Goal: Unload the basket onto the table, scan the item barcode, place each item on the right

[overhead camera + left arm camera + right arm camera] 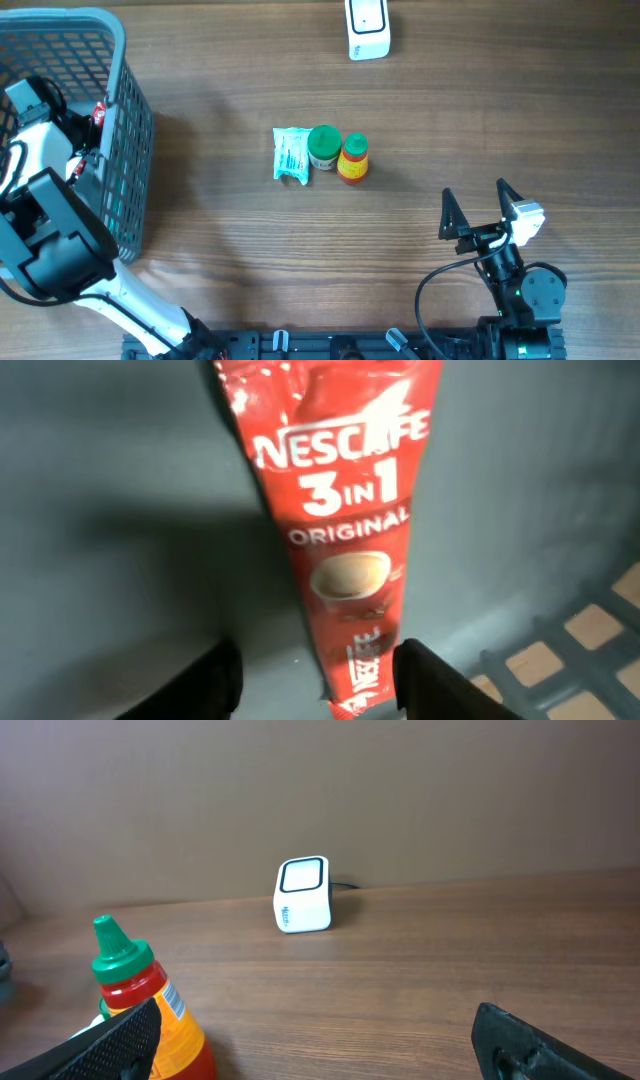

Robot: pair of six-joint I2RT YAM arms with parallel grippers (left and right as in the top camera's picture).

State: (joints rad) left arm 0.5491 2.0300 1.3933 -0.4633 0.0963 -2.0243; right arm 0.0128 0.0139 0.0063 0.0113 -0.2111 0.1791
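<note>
- Far left: the mesh basket [135, 150] stands at the table's edge, and my left arm reaches down into it.
- Left wrist view: a red Nescafé 3-in-1 sachet [340, 510] lies flat on the basket's grey floor, printed face up. No barcode shows on this face.
- The left gripper [320, 685] straddles the sachet's lower end with its jaws about half apart. One finger sits at the sachet's edge and a gap shows beside the other, so it has no firm grip.
- Table centre: a pale blue packet [291, 156], a green-lidded jar [324, 146] and a green-capped sauce bottle [353, 160] sit in a touching row.
- Far edge, right of centre: the white scanner [367, 28] stands well apart from the sachet.
- Near right: the right gripper [473, 190] is spread wide and empty, facing the scanner.
</note>
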